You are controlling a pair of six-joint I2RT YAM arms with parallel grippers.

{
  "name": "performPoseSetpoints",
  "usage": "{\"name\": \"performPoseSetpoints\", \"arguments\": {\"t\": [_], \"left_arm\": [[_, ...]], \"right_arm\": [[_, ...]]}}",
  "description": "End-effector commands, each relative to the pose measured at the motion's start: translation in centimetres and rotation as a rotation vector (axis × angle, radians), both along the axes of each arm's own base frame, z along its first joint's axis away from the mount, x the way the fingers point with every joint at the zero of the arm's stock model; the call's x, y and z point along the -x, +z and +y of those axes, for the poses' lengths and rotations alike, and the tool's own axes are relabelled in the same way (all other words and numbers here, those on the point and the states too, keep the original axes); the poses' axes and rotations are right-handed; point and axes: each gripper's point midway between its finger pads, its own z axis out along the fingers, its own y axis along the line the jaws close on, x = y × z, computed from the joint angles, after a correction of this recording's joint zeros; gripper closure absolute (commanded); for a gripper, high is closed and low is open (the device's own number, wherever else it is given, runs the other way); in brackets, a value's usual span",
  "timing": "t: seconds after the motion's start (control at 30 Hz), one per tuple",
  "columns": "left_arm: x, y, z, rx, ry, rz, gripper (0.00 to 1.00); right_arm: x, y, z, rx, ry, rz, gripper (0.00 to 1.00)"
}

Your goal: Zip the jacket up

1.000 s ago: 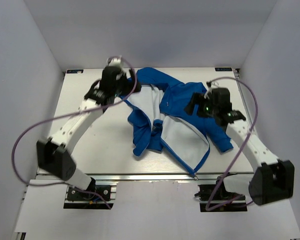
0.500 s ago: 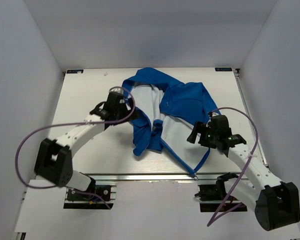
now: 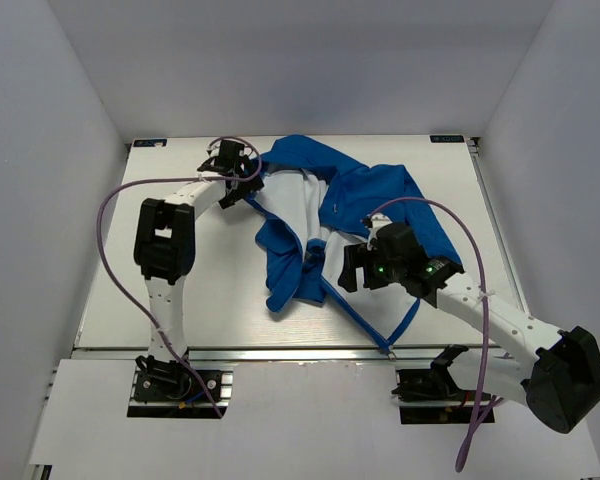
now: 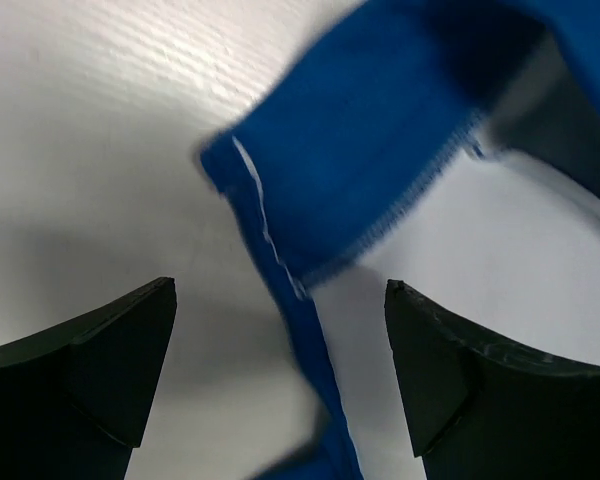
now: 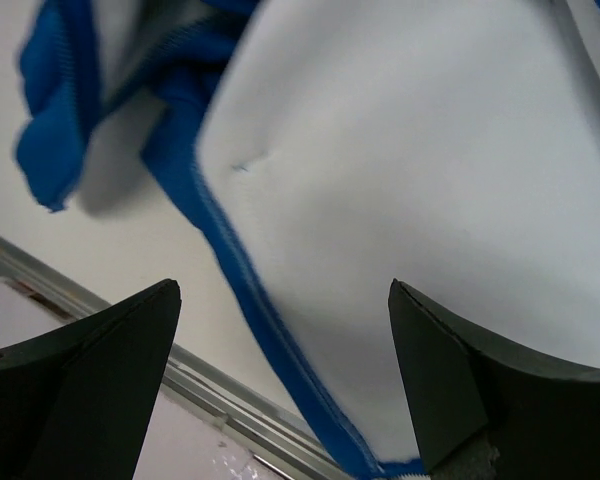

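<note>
Jacket (image 3: 380, 195) lies unzipped, lining up, mid-worktop (image 3: 200, 290), far edge to near edge. Left gripper (image 4: 280, 330) and right gripper (image 5: 285, 330) both gape, empty. Fleece looks limp and light; you pinch the front edge (image 5: 242, 270) low.

right gripper (image 5: 282, 300) spread wide, nothing between the dark fingers (image 5: 90, 370). under it the jacket (image 5: 400, 150), pale side up, blue edge running diagonally to the bottom, blue folds bunched top left. white table (image 5: 115, 250) and metal rail (image 5: 215, 390) lower left.
</note>
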Motion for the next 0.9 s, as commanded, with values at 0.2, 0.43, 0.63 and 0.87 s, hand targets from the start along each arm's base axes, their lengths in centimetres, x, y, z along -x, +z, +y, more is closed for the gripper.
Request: {"name": "performPoseSetpoints", "arguments": {"t": [0.2, 0.43, 0.63, 0.87], "left_arm": [[-4.4, -3.8, 0.7, -0.048, 0.054, 0.027, 0.24], [-6.1, -0.1, 2.3, -0.105, 0.099, -0.06, 1.0], [-6.9, 14.1, 1.4, -0.077, 0.021, -0.365, 1.0], [-6.0, 21.5, -11.2, -0.104, -0.206, -0.559, 1.0]], "right_arm": [[-1.7, 4.1, 3.1, -0.126, 0.005, -0.123, 0.11], [-3.1, 4.3, -0.8, -0.024, -0.206, -0.181, 0.11], [-3.0, 2.8, -7.1, 0.128, -0.467, -0.15, 0.11], [-2.7, 0.7, -10.9, 0.072, -0.598, -0.063, 0.11]]}}
